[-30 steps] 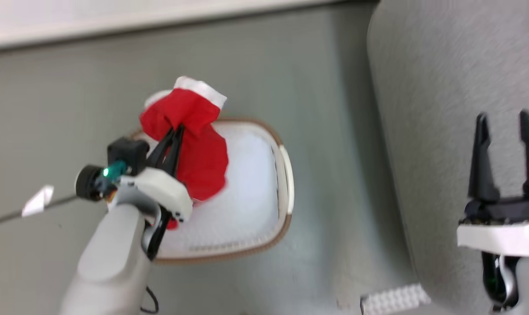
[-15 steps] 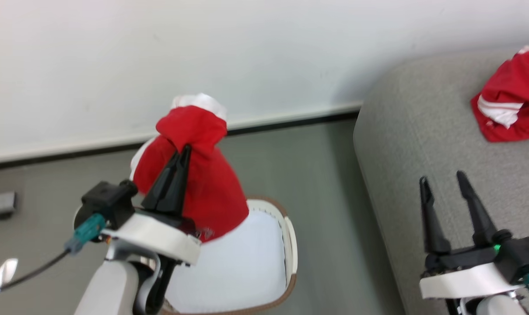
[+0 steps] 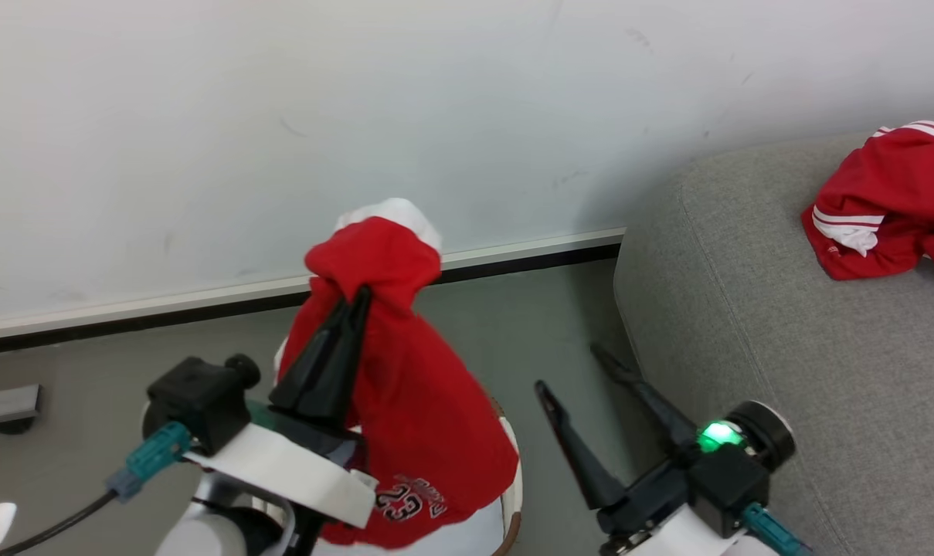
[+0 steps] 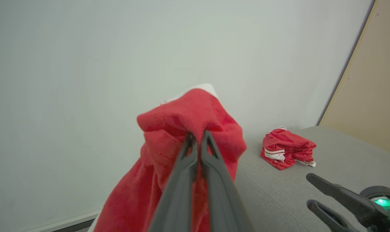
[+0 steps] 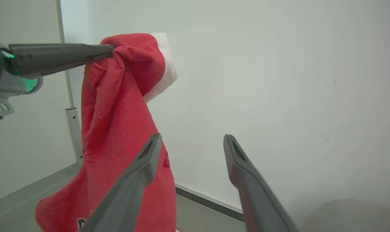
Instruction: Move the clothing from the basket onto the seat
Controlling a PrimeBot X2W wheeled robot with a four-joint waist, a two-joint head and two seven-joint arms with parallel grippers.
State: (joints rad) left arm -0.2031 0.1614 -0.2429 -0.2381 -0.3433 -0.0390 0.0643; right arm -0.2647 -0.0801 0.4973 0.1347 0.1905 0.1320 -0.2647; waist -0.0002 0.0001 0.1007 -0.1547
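Observation:
My left gripper (image 3: 362,300) is shut on a bunched fold of a red garment (image 3: 412,409) with a white cuff and a printed number, which hangs down from it above the basket (image 3: 515,494). Only a sliver of the basket's brown rim shows under the cloth. In the left wrist view the gripper (image 4: 198,137) pinches the garment (image 4: 188,112). My right gripper (image 3: 568,369) stands open to the right of the hanging cloth, holding nothing; its fingers (image 5: 192,138) are not yet around the garment's (image 5: 117,112) edge. A second piece of red clothing (image 3: 884,208) lies crumpled on the grey seat (image 3: 783,332).
A white wall with a dark baseboard (image 3: 513,259) runs behind the grey floor (image 3: 88,371). The seat's rounded end (image 4: 330,154) is to the right of the basket. A beige panel (image 4: 375,96) stands beyond it. A small grey fitting (image 3: 3,405) sits at far left.
The head camera has tilted up toward the wall. My left gripper has raised the red garment out of the basket. My right gripper has turned left toward the hanging cloth.

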